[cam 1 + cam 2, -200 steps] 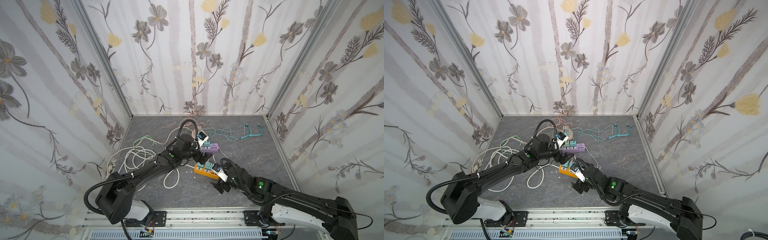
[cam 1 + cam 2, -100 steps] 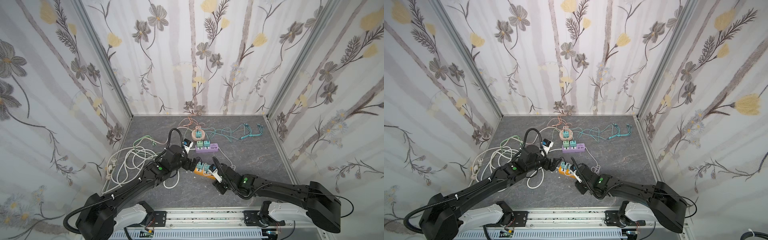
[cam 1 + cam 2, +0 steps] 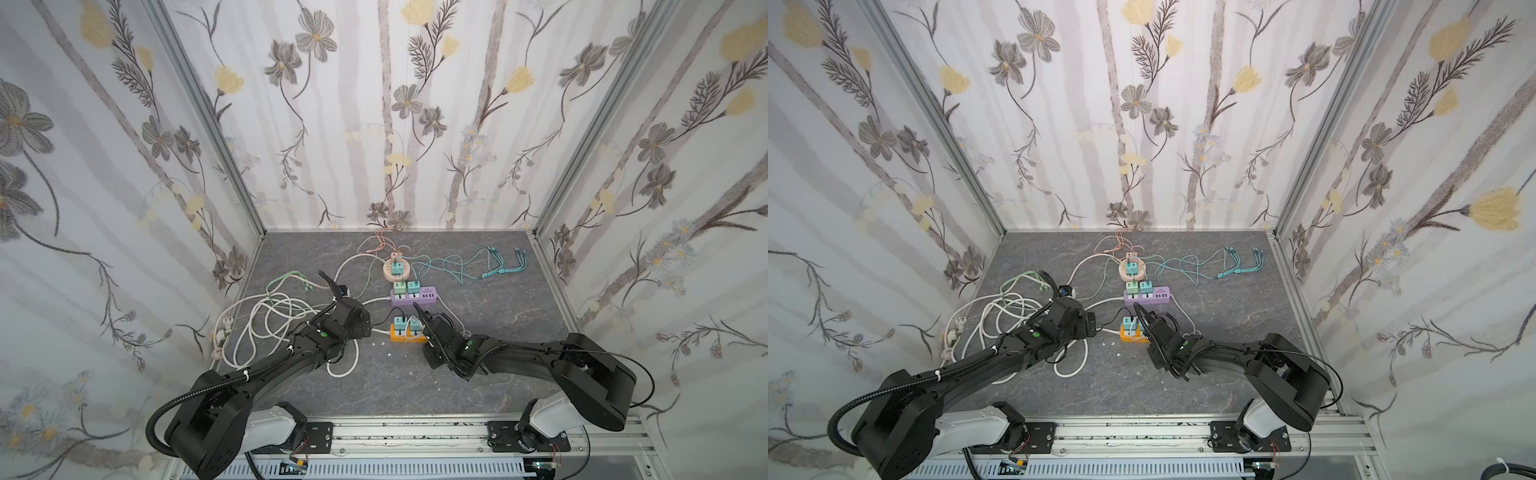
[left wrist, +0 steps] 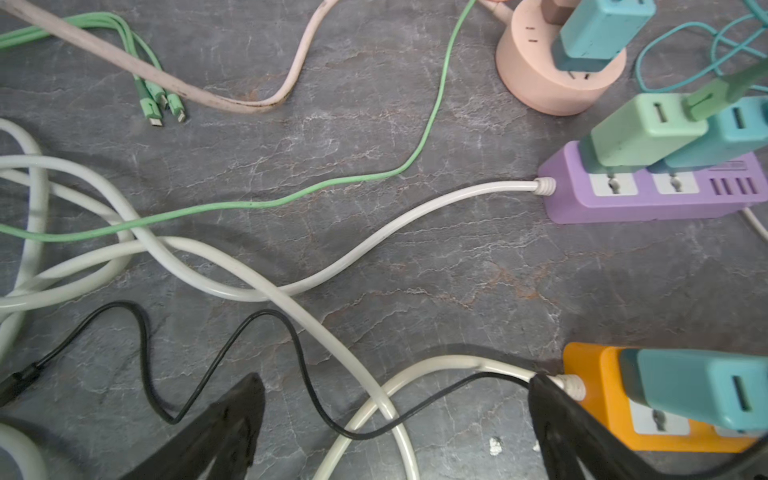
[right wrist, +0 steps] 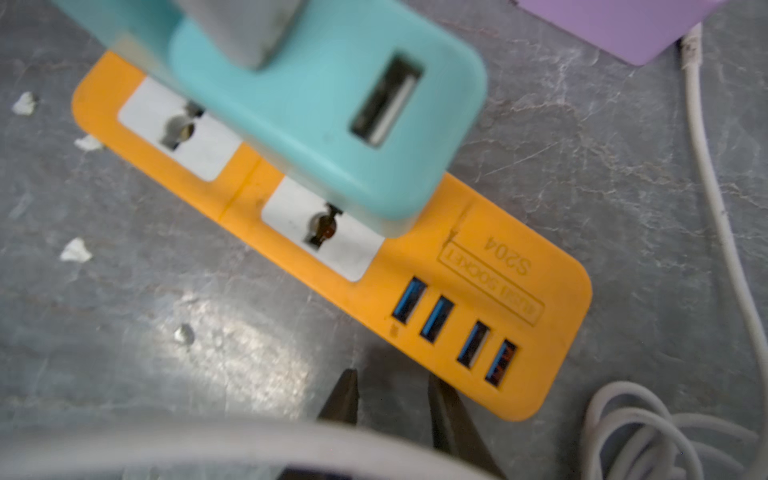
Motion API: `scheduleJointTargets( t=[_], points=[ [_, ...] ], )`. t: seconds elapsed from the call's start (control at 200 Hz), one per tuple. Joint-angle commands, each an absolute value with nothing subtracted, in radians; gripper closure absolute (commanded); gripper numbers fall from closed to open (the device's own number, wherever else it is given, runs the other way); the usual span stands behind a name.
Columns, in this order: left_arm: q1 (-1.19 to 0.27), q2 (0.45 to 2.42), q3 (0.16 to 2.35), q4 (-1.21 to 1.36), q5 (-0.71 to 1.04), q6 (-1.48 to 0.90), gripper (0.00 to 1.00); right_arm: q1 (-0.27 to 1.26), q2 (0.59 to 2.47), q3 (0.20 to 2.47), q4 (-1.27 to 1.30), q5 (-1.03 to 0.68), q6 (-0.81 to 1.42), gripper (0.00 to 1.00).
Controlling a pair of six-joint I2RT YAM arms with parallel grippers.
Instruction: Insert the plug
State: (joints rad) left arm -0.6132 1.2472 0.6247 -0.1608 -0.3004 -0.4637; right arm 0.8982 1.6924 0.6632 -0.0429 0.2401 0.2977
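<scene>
Seating, I'd judge, is the step in hand. A teal adapter, which I take to be the plug, stands on the orange strip over the socket nearest the strip's cord end. Its pins are hidden, so I cannot tell whether it is fully home.

The right gripper sits low, just beside the strip's long edge at its USB end. Its fingers are drawn narrow, with a slim gap and nothing in it. The left gripper is at the strip's cord end, spread wide and holding nothing. It straddles the strip's white cord and a thin black cord. One fingertip lies right where the white cord enters the strip.

To do it well, I'd push straight down on the adapter's top face, in line with the pins. A push on a corner would likely rock it and skid the light strip. The left fingers would best pin the cord end before any push, keeping clear of the loose cords.

Counted:
- **Strips:** three, namely the orange one, a purple strip beyond it, and a round pink strip beyond that.
- **On the orange strip:** two sockets and four blue USB ports.
- **Adapters:** two teal ones side by side on the orange strip. The purple strip carries a green adapter and a third teal adapter. The pink strip carries a fourth teal adapter.
- **Loose ends:** three green connector heads, lying well off from the orange strip's cord end.
- **Grippers:** two.
</scene>
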Motion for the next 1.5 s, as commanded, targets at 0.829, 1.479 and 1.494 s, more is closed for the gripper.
scheduleJointTargets(
  t=[0.829,1.479,1.494],
  points=[
    [-0.494,1.126,0.686,-0.116,-0.454,-0.398,0.00,0.850,1.370,0.648,-0.301,-0.199,0.160,0.01],
    [-0.440,1.027,0.628,-0.068,-0.523,-0.388,0.00,0.422,1.117,0.603,-0.441,0.075,0.755,0.07],
    [-0.439,1.025,0.626,-0.067,-0.524,-0.388,0.00,0.422,1.136,0.606,-0.443,0.075,0.762,0.09]
  ],
)
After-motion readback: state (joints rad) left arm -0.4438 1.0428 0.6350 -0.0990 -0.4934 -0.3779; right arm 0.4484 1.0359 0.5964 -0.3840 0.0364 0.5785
